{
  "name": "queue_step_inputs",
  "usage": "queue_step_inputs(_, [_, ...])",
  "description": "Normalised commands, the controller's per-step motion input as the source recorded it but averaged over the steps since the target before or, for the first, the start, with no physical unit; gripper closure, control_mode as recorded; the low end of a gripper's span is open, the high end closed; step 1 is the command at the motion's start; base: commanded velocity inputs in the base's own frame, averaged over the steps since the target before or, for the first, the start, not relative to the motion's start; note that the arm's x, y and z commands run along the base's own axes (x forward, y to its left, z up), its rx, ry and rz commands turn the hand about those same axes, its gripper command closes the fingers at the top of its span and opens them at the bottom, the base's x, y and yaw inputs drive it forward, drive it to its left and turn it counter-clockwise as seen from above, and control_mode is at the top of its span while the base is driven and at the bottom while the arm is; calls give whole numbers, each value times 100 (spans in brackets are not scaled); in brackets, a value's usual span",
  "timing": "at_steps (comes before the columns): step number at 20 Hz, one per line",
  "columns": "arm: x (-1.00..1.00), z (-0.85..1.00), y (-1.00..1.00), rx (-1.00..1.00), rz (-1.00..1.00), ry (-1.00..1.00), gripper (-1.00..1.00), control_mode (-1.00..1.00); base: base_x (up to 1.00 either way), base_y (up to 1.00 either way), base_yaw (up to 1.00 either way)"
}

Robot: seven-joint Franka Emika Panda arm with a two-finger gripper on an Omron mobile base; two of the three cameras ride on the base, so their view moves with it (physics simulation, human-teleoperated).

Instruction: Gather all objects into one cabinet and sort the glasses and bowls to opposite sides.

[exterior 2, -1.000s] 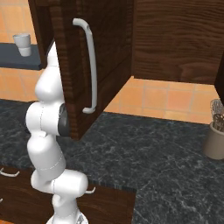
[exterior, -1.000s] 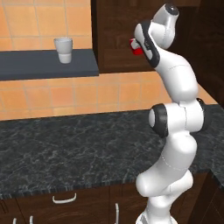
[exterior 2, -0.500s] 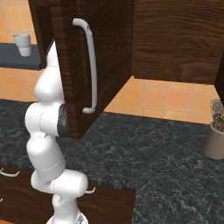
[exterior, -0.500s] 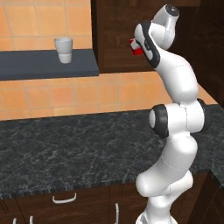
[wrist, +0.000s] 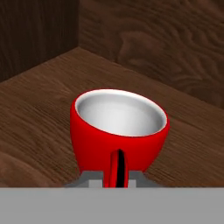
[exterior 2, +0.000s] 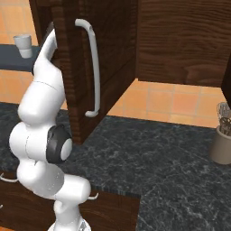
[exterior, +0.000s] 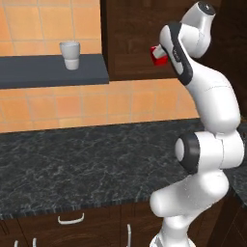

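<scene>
Comparing the left base view with a second ago, the elbow has moved lower and to the right, but the white arm is still raised into the cabinet (exterior: 140, 38) with the red cup (exterior: 158, 54) at its wrist. The gripper is hidden behind the arm here. That movement suggests the cup is already gripped, and carrying it to its side of the shelf has begun. A pale tumbler (exterior: 70, 54) waits on the flat dark-grey shelf (exterior: 53, 71), outside the cabinet, above the speckled black stone counter (exterior: 82, 159).

From the right base view, the cabinet's open door (exterior 2: 106, 63), dark wood grain with a long curved white handle (exterior 2: 92, 67), hides the hand and cup. A grey pot of utensils (exterior 2: 222, 142) stands far right.

Seen from the hand view, the gripper (wrist: 116, 177) is closed on the cup's handle, it seems, though the fingers are mostly cut off at the bottom edge. The cup is glossy, rounded, white inside, held tilted above the wooden shelf board (wrist: 39, 127) near a back corner.
</scene>
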Motion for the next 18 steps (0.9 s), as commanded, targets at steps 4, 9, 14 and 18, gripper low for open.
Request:
queue_step_inputs(4, [-100,-14,11,0,0,-9,100,-100,0,0,0])
queue_step_inputs(9, [-100,-23,23,0,0,-16,100,-100,0,0,0])
queue_step_inputs(14, [-100,-49,50,-2,-2,-18,100,-100,0,0,0])
queue_step_inputs(18, [-100,-51,38,0,-8,-8,100,-100,0,0,0])
